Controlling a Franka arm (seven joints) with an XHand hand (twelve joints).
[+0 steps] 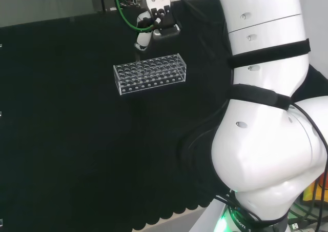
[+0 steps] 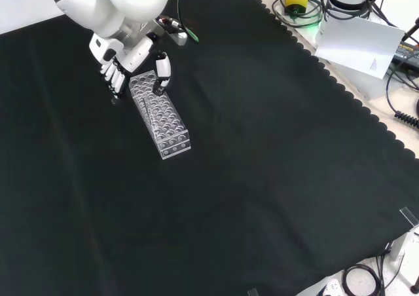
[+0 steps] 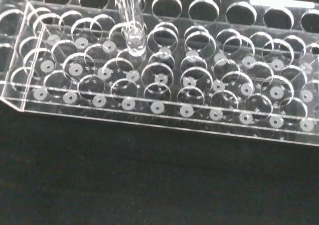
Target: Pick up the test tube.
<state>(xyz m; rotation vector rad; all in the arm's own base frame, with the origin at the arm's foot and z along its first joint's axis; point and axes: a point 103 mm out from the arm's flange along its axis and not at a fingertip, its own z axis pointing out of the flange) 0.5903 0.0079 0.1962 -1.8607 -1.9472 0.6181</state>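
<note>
The hand (image 2: 134, 59) hangs over the far end of a clear test tube rack (image 2: 160, 114) in the front view, fingers (image 2: 115, 78) curled downward on one side and the thumb (image 2: 162, 69) on the other. In the wrist view a clear test tube (image 3: 131, 21) stands upright, its rounded end down through one of the rack's holes; the hand is open near its upper part. The rack rests on the black cloth of the tabletop (image 2: 262, 178).

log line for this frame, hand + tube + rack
phase: pre-grasp at rack | hand: over rack's far end, fingers curled | test tube: upright in a rack hole | rack: clear, on black cloth | lift: unconfirmed
</note>
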